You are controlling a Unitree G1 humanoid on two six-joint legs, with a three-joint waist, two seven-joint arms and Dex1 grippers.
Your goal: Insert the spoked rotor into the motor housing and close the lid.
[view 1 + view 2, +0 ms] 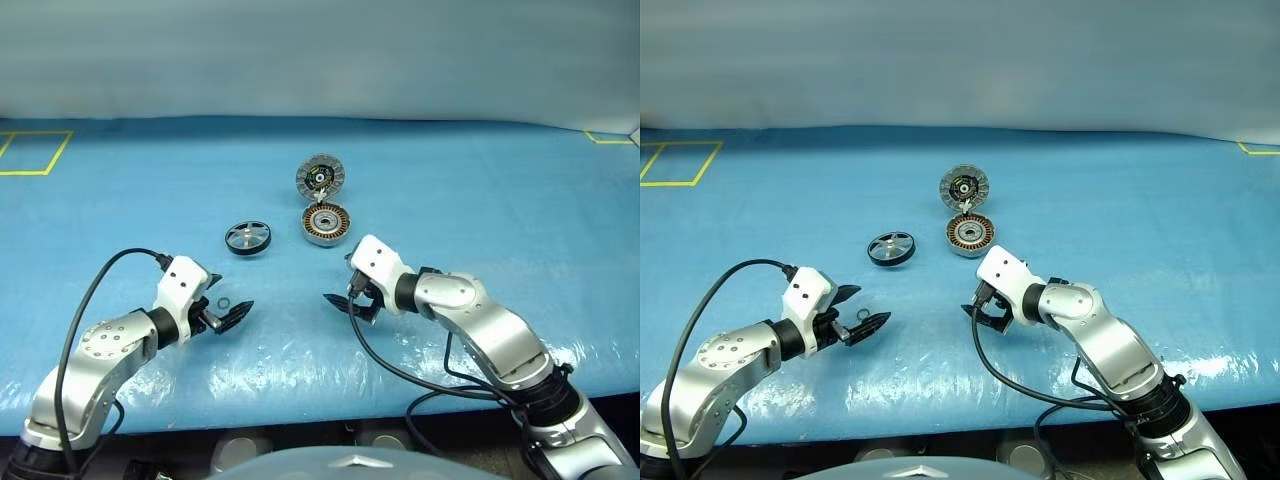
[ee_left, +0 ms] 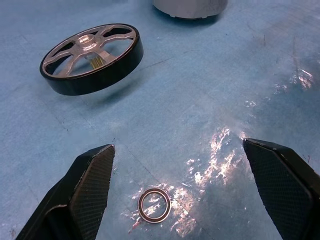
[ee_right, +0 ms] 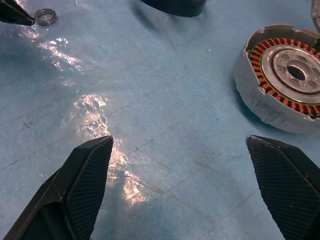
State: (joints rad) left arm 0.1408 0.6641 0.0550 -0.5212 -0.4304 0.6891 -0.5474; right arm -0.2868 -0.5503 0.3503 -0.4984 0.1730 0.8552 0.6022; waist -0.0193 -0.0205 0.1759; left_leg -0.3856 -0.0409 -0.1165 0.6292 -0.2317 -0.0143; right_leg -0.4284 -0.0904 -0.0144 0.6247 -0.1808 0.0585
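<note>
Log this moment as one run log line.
left claw: open, empty | right claw: open, empty | spoked rotor: on table | lid: open

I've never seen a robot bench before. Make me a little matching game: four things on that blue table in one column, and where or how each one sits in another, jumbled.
Things:
1. rotor
2. housing
3. lid
4. small ring

Places or states:
A. flipped open, beyond the housing and joined to its edge
B. on the mat between the left tool's open fingers
C. lying alone, to the left of the housing
D. open cup showing copper windings

Pairs: 1-C, 2-D, 3-A, 4-B
</note>
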